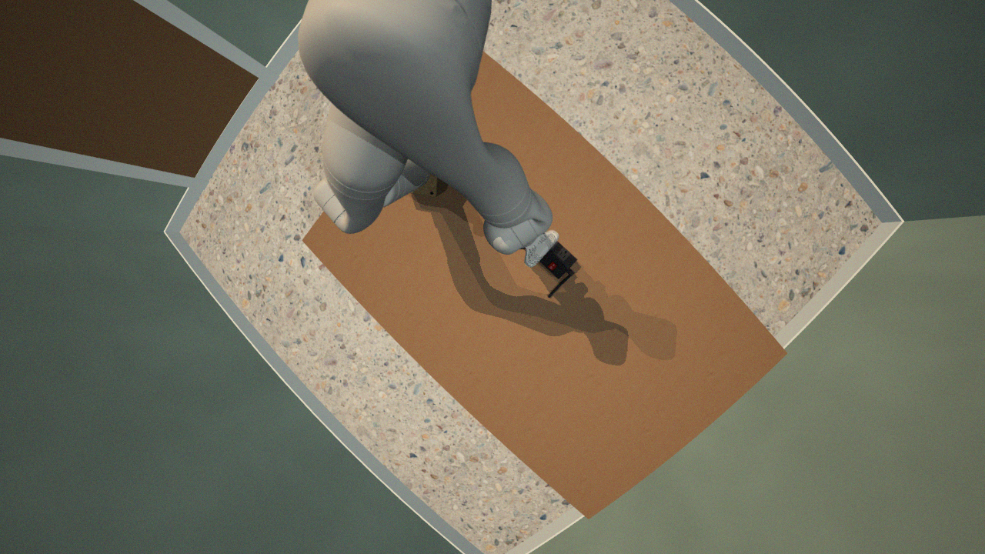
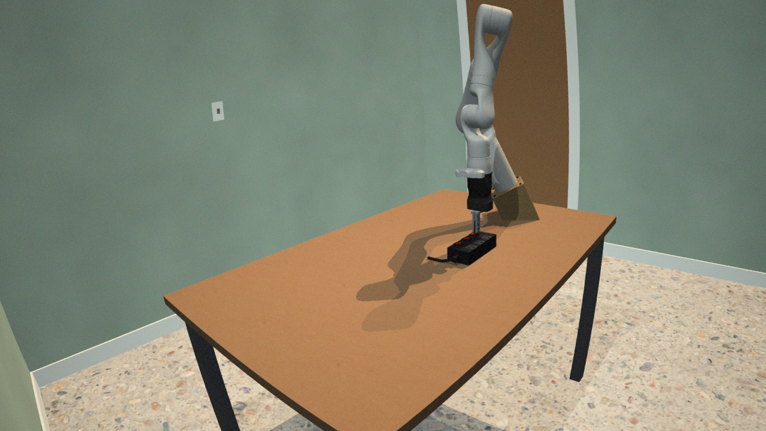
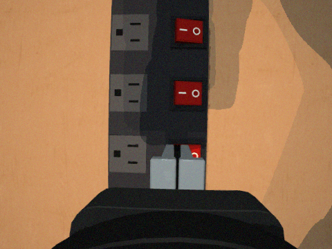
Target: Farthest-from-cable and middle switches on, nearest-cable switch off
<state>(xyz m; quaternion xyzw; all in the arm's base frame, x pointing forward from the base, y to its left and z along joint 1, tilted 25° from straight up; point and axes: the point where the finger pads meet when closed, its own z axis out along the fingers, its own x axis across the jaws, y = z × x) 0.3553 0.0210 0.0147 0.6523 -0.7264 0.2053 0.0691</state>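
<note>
Reaching down over the power strip [image 1: 559,261] [image 2: 471,251] [image 3: 155,69], the pincer [image 2: 474,231] [image 3: 176,160] has its two fingers together, with nothing clamped between them; its tips are at the switch farthest from the cable [image 2: 474,234] [image 3: 196,151], covering much of that red rocker in the wrist view, with part of its circle mark showing; whether they press on it, I cannot tell.

Beyond it along the strip comes the middle switch [image 2: 467,239] [image 3: 188,93], then the switch nearest the cable [image 1: 552,265] [image 2: 458,243] [image 3: 189,30]; both red rockers are uncovered in the wrist view, each with its bar mark toward the grey outlets [image 3: 129,32] and its circle toward the strip's outer edge; which way each is set, I cannot tell for sure.

The strip lies flat on the worktop [image 1: 619,427] [image 2: 321,321] [image 3: 52,104], switches and outlets facing up; the black cable [image 1: 559,285] [image 2: 441,260] leaves the end away from the pincer and bends to one side.

Behind the strip in the exterior view, the grey arm [image 1: 413,89] [image 2: 485,58] rises from a wedge-shaped base [image 1: 433,187] [image 2: 511,206]; farther back are a brown door [image 1: 138,89] [image 2: 530,107] and a green wall [image 2: 321,107].
</note>
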